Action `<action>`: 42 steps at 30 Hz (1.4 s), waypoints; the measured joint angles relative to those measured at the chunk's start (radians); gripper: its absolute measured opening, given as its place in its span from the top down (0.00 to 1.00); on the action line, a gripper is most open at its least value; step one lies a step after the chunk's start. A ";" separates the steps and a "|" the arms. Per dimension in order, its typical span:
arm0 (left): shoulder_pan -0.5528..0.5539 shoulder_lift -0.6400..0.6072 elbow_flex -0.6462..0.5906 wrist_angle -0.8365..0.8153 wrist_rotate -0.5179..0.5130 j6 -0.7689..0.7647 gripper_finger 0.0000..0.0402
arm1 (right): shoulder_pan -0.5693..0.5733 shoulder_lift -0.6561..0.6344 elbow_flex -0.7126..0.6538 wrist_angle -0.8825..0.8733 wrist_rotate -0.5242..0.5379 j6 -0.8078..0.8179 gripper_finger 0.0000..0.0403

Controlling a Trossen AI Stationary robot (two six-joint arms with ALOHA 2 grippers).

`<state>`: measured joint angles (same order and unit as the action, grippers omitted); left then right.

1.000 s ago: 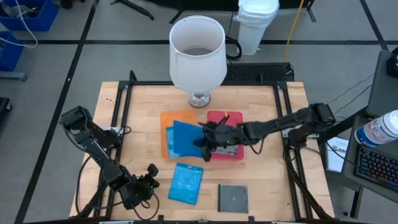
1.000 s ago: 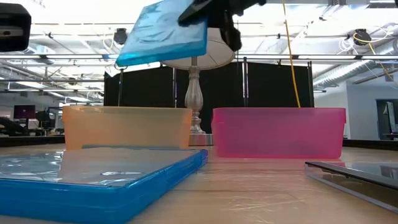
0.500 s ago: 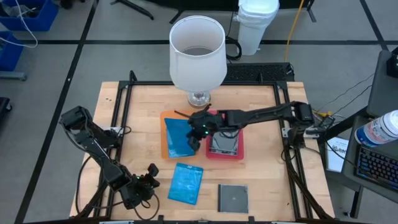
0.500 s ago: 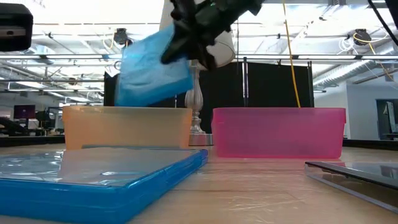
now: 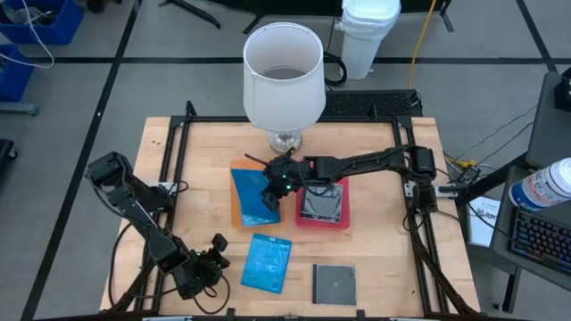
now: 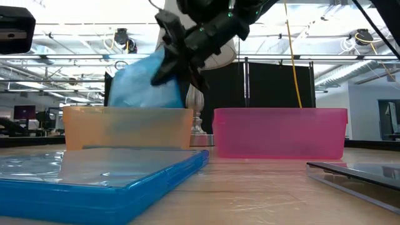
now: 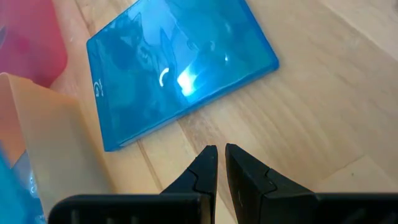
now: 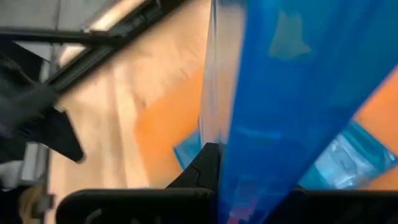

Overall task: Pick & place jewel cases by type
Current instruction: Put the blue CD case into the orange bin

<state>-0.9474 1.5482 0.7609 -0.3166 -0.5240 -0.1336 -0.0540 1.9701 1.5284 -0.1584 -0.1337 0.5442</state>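
Your right gripper (image 5: pixel 273 192) fingers clamping a blue jewel case (image 5: pixel 254 196), tilting it over the orange tray (image 5: pixel 235 215) beneath them, left gripper (image 7: pixel 217 160) fingers sitting nearly closed, empty, beside another blue case (image 7: pixel 177 68) on the counter (image 5: pixel 375 259)

One bright blue jewel case (image 5: pixel 254 193) hangs tilted over the orange tray (image 5: pixel 239 214), another blue case under it in that tray. A second blue case (image 5: pixel 268 262) lies flat on the worktop (image 5: pixel 375 250), a dark grey case (image 5: pixel 335 284) beside it, and another dark case (image 5: pixel 320 205) rests in the red tray (image 5: pixel 314 166)
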 joint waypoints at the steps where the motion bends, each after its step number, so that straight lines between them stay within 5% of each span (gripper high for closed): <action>1: 0.000 0.000 0.000 0.000 0.000 0.000 0.90 | -0.001 0.007 -0.001 -0.017 0.000 0.001 0.99; 22: 0.001 0.000 0.000 0.009 -0.010 0.046 0.90 | -0.014 0.089 0.000 0.029 0.022 -0.003 0.96; 29: 0.014 0.000 0.000 0.031 -0.032 0.032 0.90 | -0.018 0.135 0.000 0.092 -0.081 0.048 0.96; 42: 0.018 0.000 0.000 0.030 -0.027 0.015 0.90 | -0.019 0.135 0.000 0.077 -0.081 0.069 0.93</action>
<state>-0.9298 1.5482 0.7609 -0.2863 -0.5507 -0.1181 -0.0731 2.1054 1.5286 -0.0813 -0.2148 0.6134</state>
